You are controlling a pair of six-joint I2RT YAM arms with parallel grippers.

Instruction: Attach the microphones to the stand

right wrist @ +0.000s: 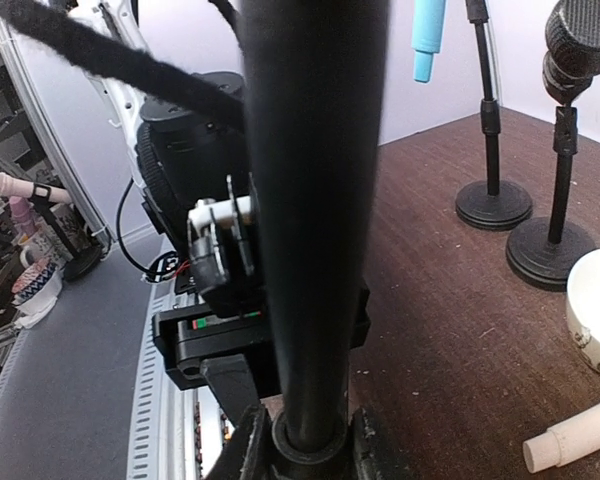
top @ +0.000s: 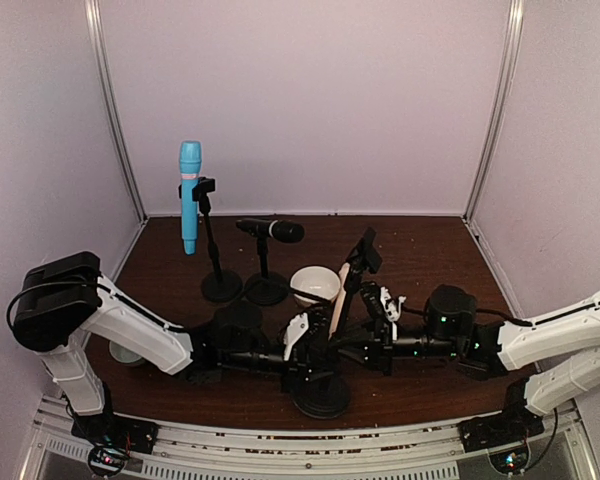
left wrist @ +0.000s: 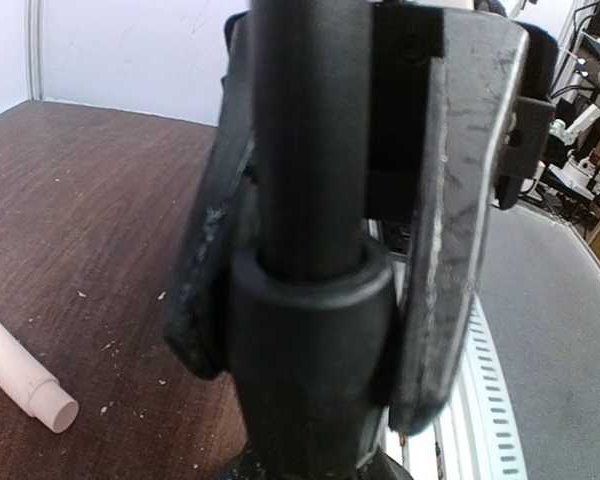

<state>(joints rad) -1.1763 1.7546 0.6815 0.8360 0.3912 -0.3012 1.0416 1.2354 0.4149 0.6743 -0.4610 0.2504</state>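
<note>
L end effector (left wrist: 325, 275) & R end effector (right wrist: 310, 452) clench near stand (top: 322, 396) pole; cream mic (left wrist: 22, 382) beside, prob. flat; bowl (top: 315, 284) behind.

Bowl (top: 315, 284) sits right of two rear stands (top: 267, 289); third stand (top: 322, 396) before them.

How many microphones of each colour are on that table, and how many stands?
light blue microphone: 1
black microphone: 1
cream-pink microphone: 1
stands: 3 (tall stand, short stand, front stand)
Total: 6
</note>
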